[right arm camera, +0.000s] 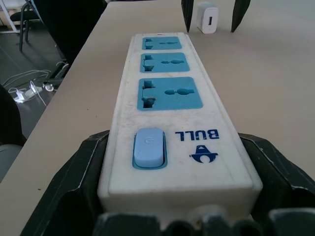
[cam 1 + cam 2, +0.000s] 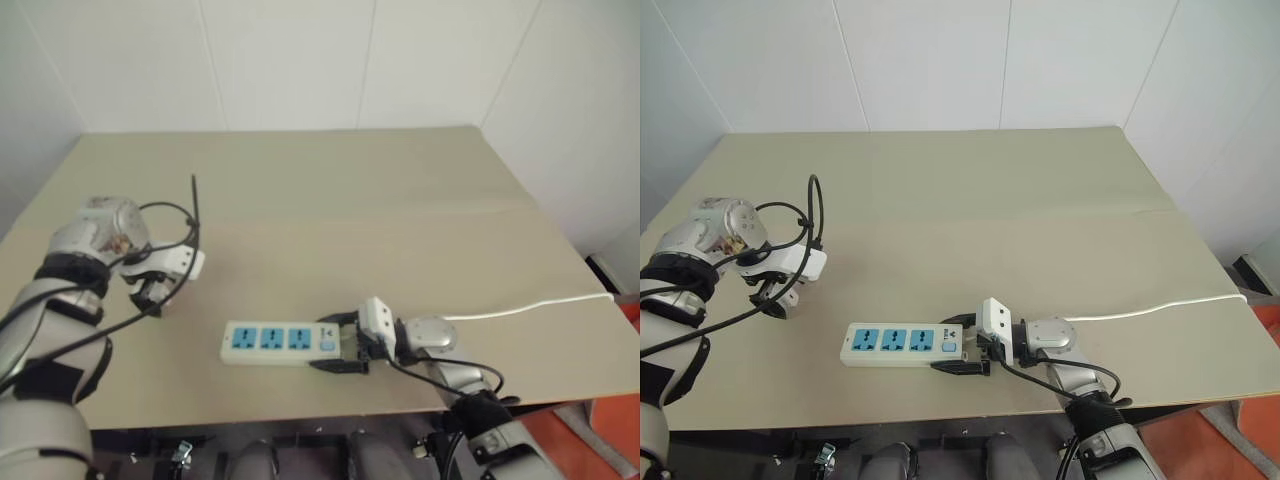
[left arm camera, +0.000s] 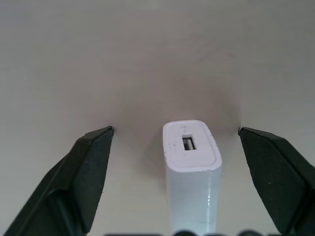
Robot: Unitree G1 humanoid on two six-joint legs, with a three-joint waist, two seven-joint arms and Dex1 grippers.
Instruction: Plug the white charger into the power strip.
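The white charger point(image 3: 191, 147) lies on the table with its USB port facing right. My left gripper point(image 2: 155, 295) points down over it, open, with one black finger point(image 3: 91, 162) on each side and a gap to both. The power strip point(image 2: 278, 342), a white bar with three blue sockets, lies near the table's front edge. My right gripper point(image 2: 338, 345) is shut on its switch end, lying level along the table. In the right wrist view the charger point(image 1: 207, 17) shows beyond the strip's far end, between the left gripper's fingertips point(image 1: 187, 19).
The strip's white cord point(image 2: 530, 305) runs right across the beige table point(image 2: 380, 210) and off its right edge. The table's front edge lies just below the strip. White walls close in behind and to the right.
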